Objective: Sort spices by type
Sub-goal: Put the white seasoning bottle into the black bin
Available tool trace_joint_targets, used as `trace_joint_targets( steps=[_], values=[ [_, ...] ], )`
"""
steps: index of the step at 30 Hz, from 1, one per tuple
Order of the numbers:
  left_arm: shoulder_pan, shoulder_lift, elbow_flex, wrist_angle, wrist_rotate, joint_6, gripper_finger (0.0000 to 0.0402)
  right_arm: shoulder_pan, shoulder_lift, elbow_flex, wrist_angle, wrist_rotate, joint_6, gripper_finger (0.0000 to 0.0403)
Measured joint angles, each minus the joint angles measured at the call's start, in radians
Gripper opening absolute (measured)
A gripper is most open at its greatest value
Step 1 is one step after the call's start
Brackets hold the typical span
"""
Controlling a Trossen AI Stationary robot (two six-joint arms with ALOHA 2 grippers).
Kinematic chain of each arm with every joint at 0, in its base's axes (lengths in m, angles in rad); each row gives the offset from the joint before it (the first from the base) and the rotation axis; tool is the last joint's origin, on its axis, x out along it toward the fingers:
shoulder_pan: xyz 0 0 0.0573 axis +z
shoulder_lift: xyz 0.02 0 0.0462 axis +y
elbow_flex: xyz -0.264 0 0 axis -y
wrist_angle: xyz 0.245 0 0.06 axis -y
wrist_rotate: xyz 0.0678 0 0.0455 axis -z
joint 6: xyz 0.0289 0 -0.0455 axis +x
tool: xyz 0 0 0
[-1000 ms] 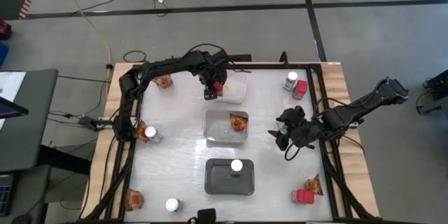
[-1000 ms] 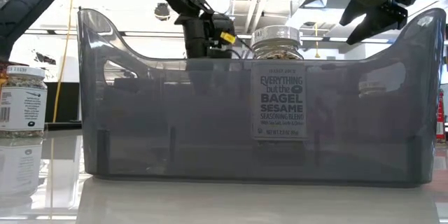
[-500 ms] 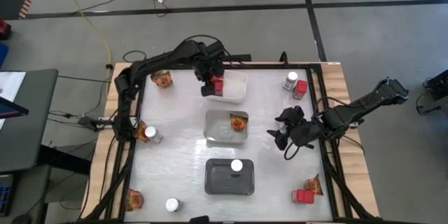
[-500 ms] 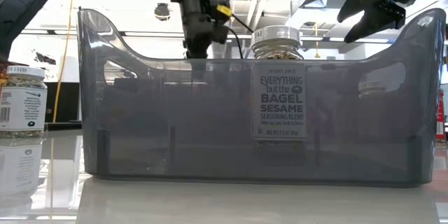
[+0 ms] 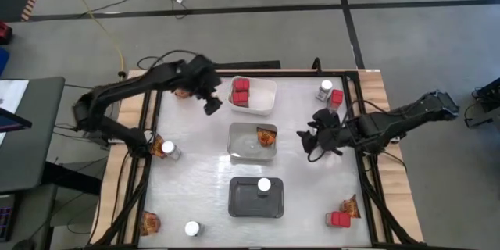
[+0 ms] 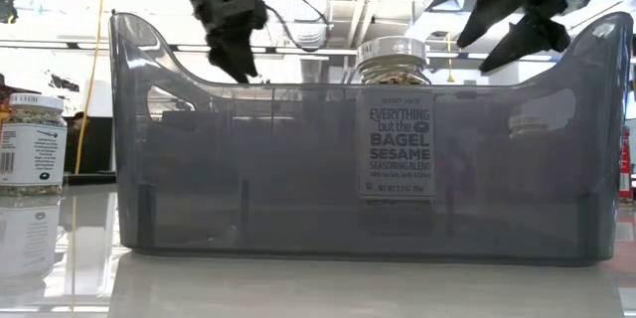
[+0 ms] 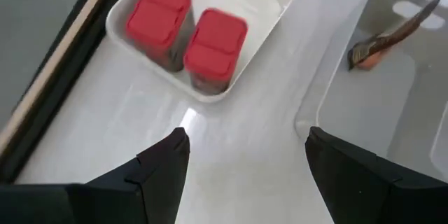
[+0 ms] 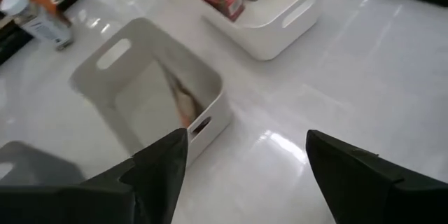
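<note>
My left hand (image 5: 212, 107) hangs over the far left part of the tabletop (image 5: 203, 172), just left of the white tray (image 5: 266, 103). Its fingers (image 7: 157, 171) stand spread wide and hold nothing. In my left wrist view the bare surface lies between them, with the white tray beyond.

Two red boxy containers (image 5: 241, 91) stand side by side in the left part of that white tray, touching each other. The clear tray (image 5: 242, 144) sits in the middle of the tabletop with one orange-brown packet (image 5: 266, 136) leaning against its right wall. Nearer still is the dark grey tray (image 5: 242, 203), holding a white-lidded jar (image 5: 264, 184); the low view shows that jar's label through the grey wall.

My right hand (image 5: 314, 142) is out over the tabletop to the right of the clear tray, well apart from any spice. Its fingers (image 8: 157, 175) are also spread and empty.

The rest of the spices lie around the edges:
- far right corner: a jar (image 5: 325, 89) just beside a red container (image 5: 336, 99)
- near right corner: a red container (image 5: 337, 219) touching a packet (image 5: 351, 207)
- left edge: a jar (image 5: 171, 151) against a packet (image 5: 158, 148)
- near left: a packet (image 5: 149, 222) and, a little to its right, a jar (image 5: 191, 228)
- far left: a packet (image 5: 182, 91), partly hidden by my left arm
</note>
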Motion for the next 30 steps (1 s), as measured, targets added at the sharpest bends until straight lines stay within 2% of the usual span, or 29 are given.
trace_joint_targets(
  steps=[5,9,14,17,23,26,30],
  values=[
    [-0.004,-0.151,-0.159,0.079,-0.017,-0.105,0.0274,-0.069,0.0,0.011,-0.007,-0.022,-0.103,0.0311],
    [-0.01,-0.215,-0.22,0.098,-0.018,-0.166,0.0274,-0.145,0.0,0.066,-0.086,-0.163,-0.267,0.0311],
    [-0.027,-0.234,-0.23,0.098,-0.019,-0.208,0.0274,-0.24,0.001,0.158,-0.27,-0.28,-0.45,0.0311],
    [-0.038,-0.234,-0.23,0.1,-0.018,-0.222,0.0274,-0.289,0.018,0.2,-0.352,-0.321,-0.654,0.0311],
    [-0.054,-0.233,-0.23,0.1,-0.019,-0.251,0.0274,-0.354,0.094,0.221,-0.405,-0.438,-1.077,0.0311],
    [-0.061,-0.233,-0.23,0.1,-0.019,-0.269,0.0274,-0.373,0.162,0.221,-0.468,-0.492,-1.191,0.0311],
    [-0.077,-0.233,-0.23,0.1,-0.02,-0.269,0.0274,-0.377,0.249,0.22,-0.544,-0.497,-1.282,0.0311]
  ],
)
